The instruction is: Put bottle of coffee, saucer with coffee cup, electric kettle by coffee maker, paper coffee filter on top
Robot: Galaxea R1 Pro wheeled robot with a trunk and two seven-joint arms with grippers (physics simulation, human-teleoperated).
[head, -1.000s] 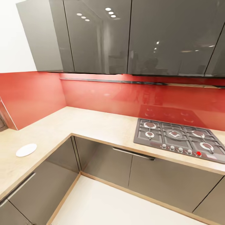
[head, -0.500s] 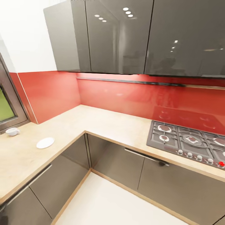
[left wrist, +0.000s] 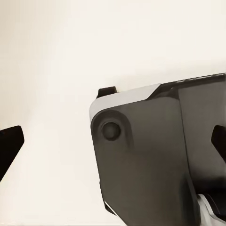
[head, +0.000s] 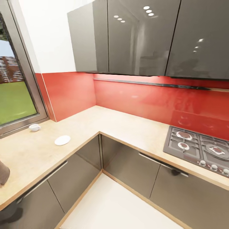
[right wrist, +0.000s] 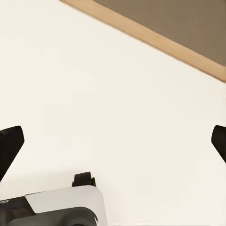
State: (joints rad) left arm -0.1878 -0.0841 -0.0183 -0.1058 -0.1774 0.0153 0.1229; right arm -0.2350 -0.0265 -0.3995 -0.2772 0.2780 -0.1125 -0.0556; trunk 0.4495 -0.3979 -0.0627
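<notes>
Resting on the countertop (head: 28, 156): saucer (head: 62, 140), coffee cup (head: 34, 127); both claws apart.

- L-shaped beige table (head: 127, 127) wrapping the corner beneath the red backsplash, grey cabinet fronts below.
- On the left run: white saucer (head: 62, 140) lying flat near the front edge.
- Just beyond, near the window: small white coffee cup (head: 34, 127), apart from the saucer.
- At the left border: brown object (head: 3, 173), cut off, unidentifiable.
- On the right run: dark gas hob (head: 200, 148) set into the surface.
</notes>
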